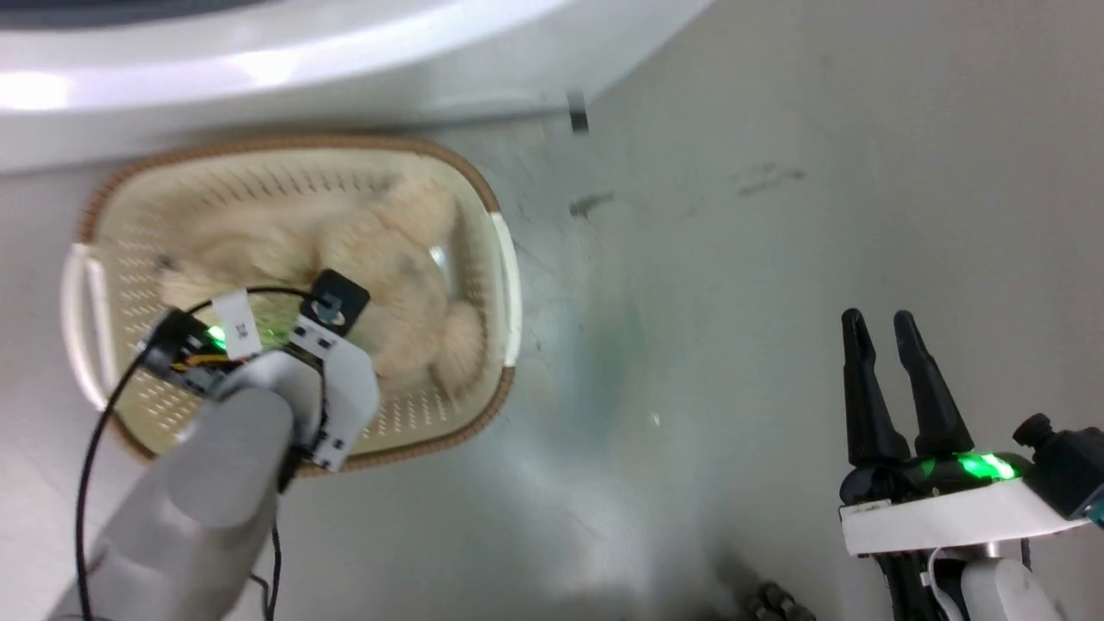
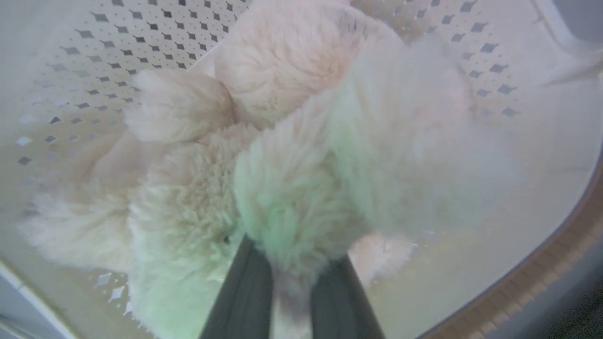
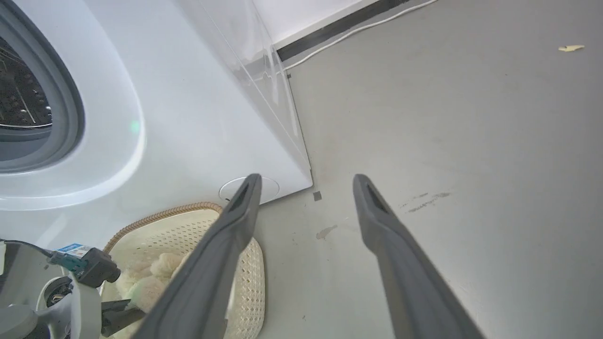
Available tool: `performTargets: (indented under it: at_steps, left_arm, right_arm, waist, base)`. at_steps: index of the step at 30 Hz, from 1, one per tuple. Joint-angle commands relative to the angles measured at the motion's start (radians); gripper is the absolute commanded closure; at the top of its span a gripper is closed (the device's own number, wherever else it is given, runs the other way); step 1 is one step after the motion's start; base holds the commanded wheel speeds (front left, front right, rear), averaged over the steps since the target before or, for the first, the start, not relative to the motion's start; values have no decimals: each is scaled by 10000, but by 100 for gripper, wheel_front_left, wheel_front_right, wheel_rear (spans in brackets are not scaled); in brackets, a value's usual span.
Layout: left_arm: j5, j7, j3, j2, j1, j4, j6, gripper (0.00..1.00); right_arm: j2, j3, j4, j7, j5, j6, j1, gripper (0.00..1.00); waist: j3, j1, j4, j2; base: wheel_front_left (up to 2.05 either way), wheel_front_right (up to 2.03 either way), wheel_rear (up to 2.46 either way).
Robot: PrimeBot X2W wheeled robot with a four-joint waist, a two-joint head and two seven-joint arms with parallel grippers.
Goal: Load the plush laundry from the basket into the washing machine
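Inside the basket (image 1: 285, 142), the left gripper (image 2: 292, 249) pinches a tuft of the plush laundry (image 2: 282, 70) while the right gripper (image 1: 878, 317) hangs spread wide over the floor (image 1: 776, 259).

plush laundry (image 1: 392, 254): shaggy cream, heaped in basket (image 1: 285, 143) | basket: upright, near white washing machine (image 1: 259, 60)

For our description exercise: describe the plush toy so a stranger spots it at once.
Find the white washing machine; on the floor before it stands a cream perforated basket with a brown rim. Inside lies the plush toy, the only shaggy, soft thing there.
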Motion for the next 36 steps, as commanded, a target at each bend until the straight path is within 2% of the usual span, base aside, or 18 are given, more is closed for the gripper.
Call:
performTargets:
  at_steps: [1, 11, 19, 26, 31, 36]
  left_arm:
    - [-125, -144, 61, -109, 127, 34, 32, 100]
    - [-1694, -1558, 913, -1485, 1037, 519, 68, 100]
    - [-2483, -2765, 1310, -2215, 1771, 443, -28, 100]
    - [-3116, -3920, 1853, -2520, 2374, -81, 130, 100]
    - [-3503, -4544, 2322, -2604, 2737, -727, 439, 100]
    - [-3428, -4904, 2543, -2544, 2761, -1604, 716, 100]
  right_arm:
    - [-2, -45, 67, -44, -71, -7, -106, 0]
    - [-2, -493, 719, -44, -497, -7, 195, 0]
    - [-2, -915, 1145, -44, -767, -7, 793, 0]
    - [-2, -1134, 1347, -44, -857, -7, 1283, 0]
    - [-2, -1182, 1443, -44, -899, -7, 1486, 0]
    - [-2, -1182, 1479, -44, -918, -7, 1585, 0]
  waist:
    - [-705, 0, 330, -1]
    - [-2848, 0, 1432, -1]
    - [-4326, 0, 2410, -1]
    - [-5139, 0, 2930, -1]
    - [-5490, 0, 3097, -1]
    - [-5621, 0, 3145, -1]
  base:
    - [0, 0, 0]
    - [0, 0, 0]
    - [0, 0, 0]
    - [0, 0, 0]
    - [0, 0, 0]
    - [0, 0, 0]
